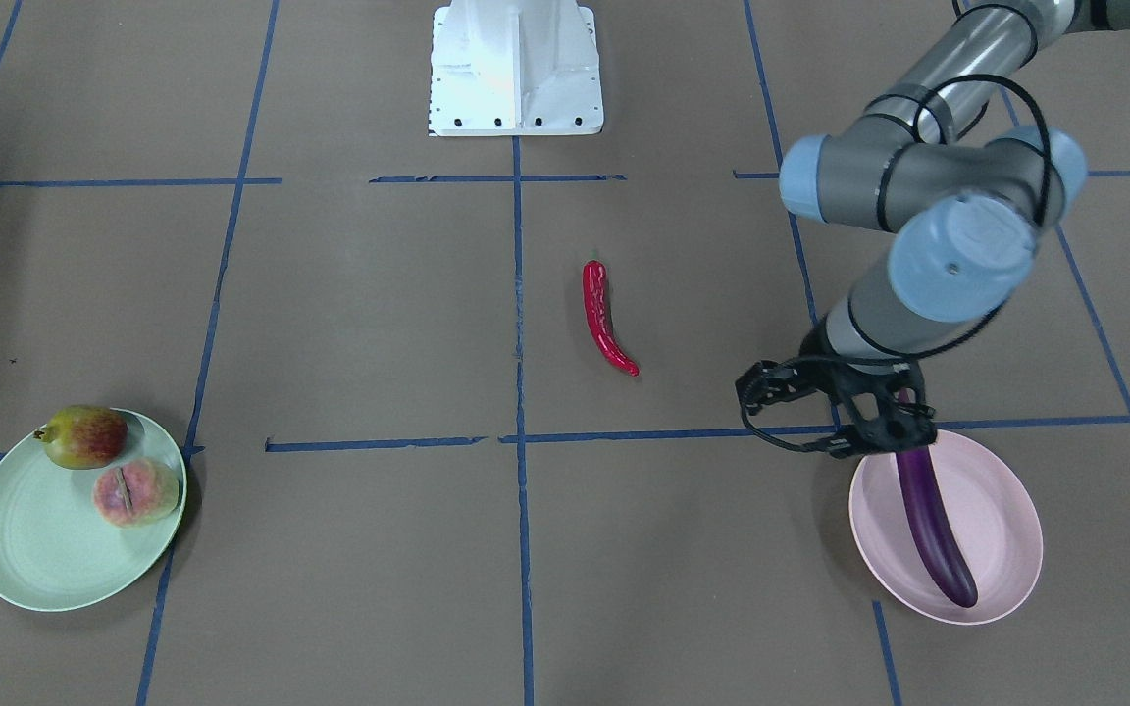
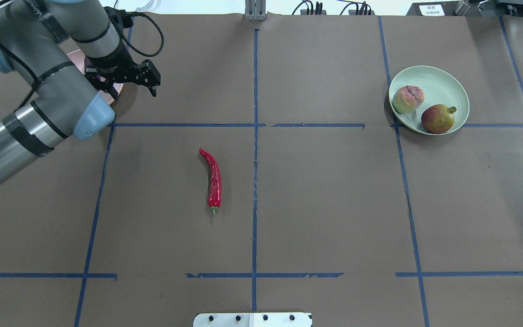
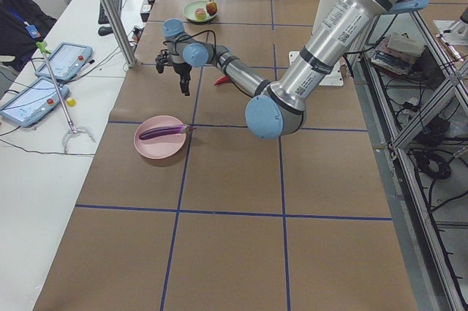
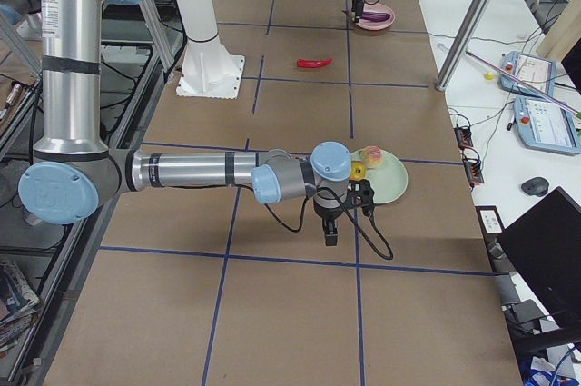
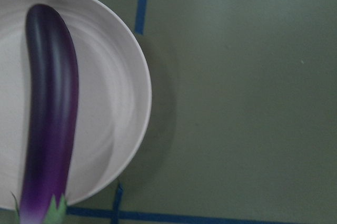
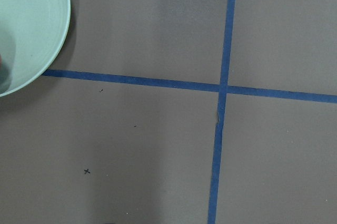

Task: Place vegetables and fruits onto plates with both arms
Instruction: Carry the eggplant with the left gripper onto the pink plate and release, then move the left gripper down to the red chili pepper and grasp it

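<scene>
Chili pepper point(image 2: 214, 179) is the one piece not yet on a plate; it lies bare on the table point(image 2: 334, 204), just left of the middle tape line in the overhead view, long axis running 12 to 6 with the green stem at 6, toward the robot; from the left gripper point(image 1: 881, 424) it sits at roughly 4 to 5 o'clock in that view, so the left arm looks the nearer. That gripper hangs over the pink plate point(image 1: 1001, 529) grasping nothing, the eggplant point(image 1: 930, 525) lying free in it; its jaws are spread; whether the same is true of the right gripper point(image 4: 329, 237) beside the green plate point(image 2: 443, 79) holding both fruits I cannot tell; no writing is legible.
</scene>
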